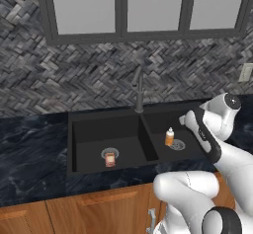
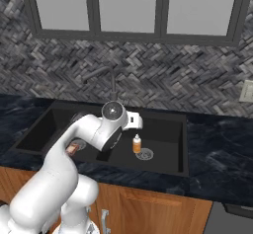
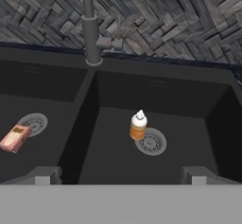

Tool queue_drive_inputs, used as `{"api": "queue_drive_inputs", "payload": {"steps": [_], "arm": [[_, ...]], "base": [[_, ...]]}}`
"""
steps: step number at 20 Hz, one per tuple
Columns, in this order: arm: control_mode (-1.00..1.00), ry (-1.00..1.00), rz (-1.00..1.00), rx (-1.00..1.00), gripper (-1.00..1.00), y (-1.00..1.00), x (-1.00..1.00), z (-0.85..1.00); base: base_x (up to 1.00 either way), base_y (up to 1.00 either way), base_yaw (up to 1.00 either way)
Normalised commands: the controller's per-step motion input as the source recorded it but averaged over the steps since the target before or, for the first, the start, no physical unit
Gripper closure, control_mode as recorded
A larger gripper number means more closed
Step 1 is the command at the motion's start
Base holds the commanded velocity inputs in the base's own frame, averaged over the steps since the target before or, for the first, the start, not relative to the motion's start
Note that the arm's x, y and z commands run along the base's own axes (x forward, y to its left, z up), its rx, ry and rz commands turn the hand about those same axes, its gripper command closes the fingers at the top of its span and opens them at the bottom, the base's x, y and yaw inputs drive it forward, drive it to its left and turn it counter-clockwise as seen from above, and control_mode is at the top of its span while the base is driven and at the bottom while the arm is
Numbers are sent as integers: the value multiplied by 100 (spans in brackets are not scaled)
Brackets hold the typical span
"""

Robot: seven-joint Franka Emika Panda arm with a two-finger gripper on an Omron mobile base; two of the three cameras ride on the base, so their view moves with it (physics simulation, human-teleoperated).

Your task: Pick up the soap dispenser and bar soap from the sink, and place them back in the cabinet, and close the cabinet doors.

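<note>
Both base views look forward and down from behind the arm, left and right, sharing the sink (image 1: 123,139) and faucet (image 1: 139,92). The hand view sits nearer, low over the basins, facing the backsplash (image 3: 165,15).

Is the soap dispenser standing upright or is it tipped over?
Upright: the soap dispenser stands on its base beside the drain, white pump on top.

A grey herringbone tile wall (image 1: 99,75) is running behind the dark marbled surface (image 1: 29,149), with grey-framed cabinet doors (image 1: 143,6) sitting above; a pale wall outlet (image 2: 246,91) is showing at right, and warm-brown wooden lower drawers (image 1: 99,208) are lining the front below
</note>
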Motion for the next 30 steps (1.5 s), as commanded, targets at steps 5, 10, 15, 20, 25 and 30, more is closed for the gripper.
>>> {"api": "queue_drive_inputs", "payload": {"steps": [5,10,15,20,25,30], "arm": [[-100,0,0,0,-100,0,26,-15],[-100,0,0,0,-100,0,26,-22],[-100,1,0,0,-100,0,18,-25],[-100,0,0,0,-100,0,18,-18],[-100,0,0,0,-100,0,29,-22],[-100,10,-5,1,-100,0,30,-6]], "base": [[0,0,0],[0,0,0],[0,0,0],[0,0,0],[0,0,0],[0,0,0]]}}
